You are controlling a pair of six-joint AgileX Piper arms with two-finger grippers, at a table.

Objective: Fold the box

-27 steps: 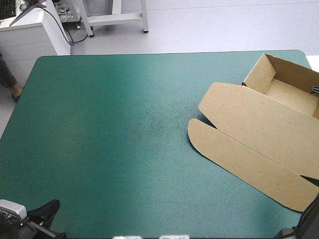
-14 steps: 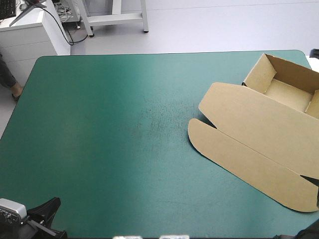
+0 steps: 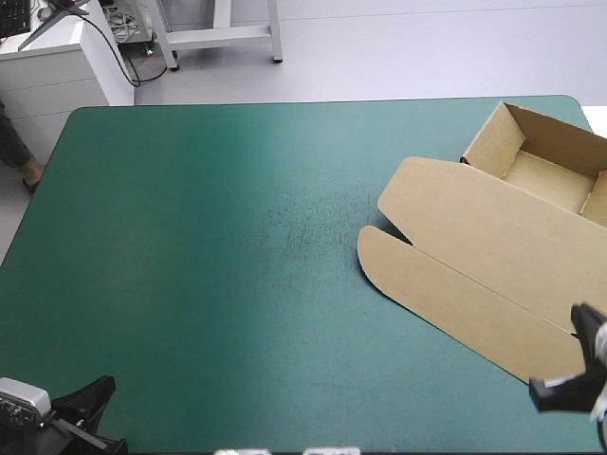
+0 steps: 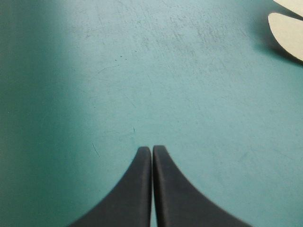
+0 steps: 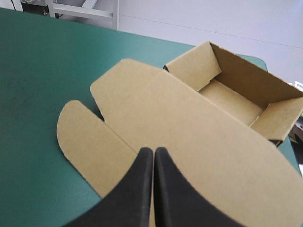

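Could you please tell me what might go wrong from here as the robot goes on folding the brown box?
1. The right gripper is over the flat lid of the brown cardboard box with jaws shut; it may push the sheet rather than grip it.
2. The box's open tray sits near the right edge of the teal-green table cover; a push could slide it off.
3. The left gripper, jaws shut, is far off, so nothing steadies the box.
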